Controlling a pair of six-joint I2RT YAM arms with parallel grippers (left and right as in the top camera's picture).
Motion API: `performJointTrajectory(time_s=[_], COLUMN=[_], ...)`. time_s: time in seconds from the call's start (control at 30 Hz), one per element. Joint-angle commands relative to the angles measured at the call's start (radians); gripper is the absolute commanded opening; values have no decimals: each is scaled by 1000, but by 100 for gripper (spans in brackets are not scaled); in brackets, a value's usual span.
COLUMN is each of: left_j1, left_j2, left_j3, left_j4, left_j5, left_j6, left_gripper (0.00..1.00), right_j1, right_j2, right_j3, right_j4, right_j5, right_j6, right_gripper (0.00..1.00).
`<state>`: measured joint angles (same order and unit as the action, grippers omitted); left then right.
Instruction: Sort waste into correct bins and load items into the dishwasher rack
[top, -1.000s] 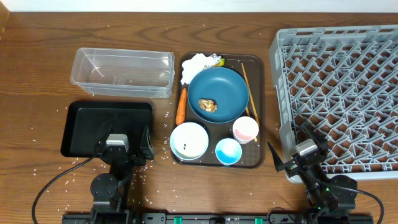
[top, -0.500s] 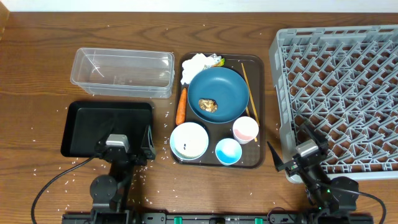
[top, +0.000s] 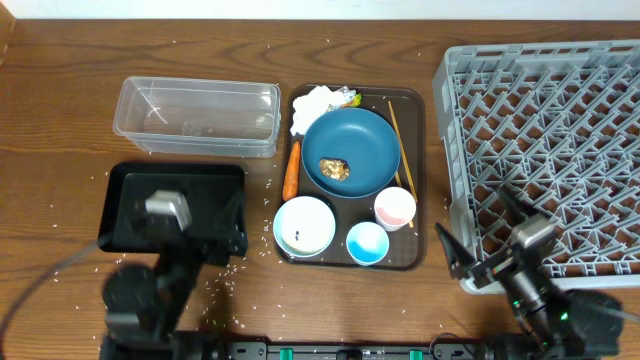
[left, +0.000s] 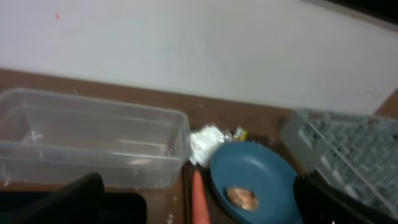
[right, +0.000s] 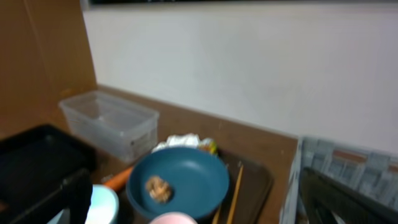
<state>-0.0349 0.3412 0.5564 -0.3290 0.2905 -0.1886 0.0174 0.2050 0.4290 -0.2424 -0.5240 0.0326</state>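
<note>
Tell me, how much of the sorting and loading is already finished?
Nothing looks done: the clear tub, black tray and rack look empty. Nothing is in hand; the left pincer and right pincer are open and empty. Left: napkin, carrot and food scraps to the bins; blue bowl, white bowl, blue cup, pink cup and chopsticks to the rack.

The overhead view looks straight down on the tabletop (top: 60, 120). Both low wrist views face the far wall (left: 186, 43) and share the dark-blue bowl (top: 367, 135).

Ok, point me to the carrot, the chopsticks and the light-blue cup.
carrot (top: 291, 170), overhead view, middle of its body.
chopsticks (top: 392, 115), overhead view, upper stretch.
light-blue cup (top: 367, 243), overhead view, inner bottom.
</note>
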Motion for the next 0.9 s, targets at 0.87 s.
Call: performJointTrajectory(time_s=[0.87], left_j1=[-202], left_j2=[1091], left_j3=[888], left_j4=[-593], left_j5=[192], left_j6=[111], left_gripper=[98], right_j1=[9], right_j2=[1018], right_j3=[768], right_j4=[-631], right_j5=[-22], right_j6=[49], right_gripper=[99])
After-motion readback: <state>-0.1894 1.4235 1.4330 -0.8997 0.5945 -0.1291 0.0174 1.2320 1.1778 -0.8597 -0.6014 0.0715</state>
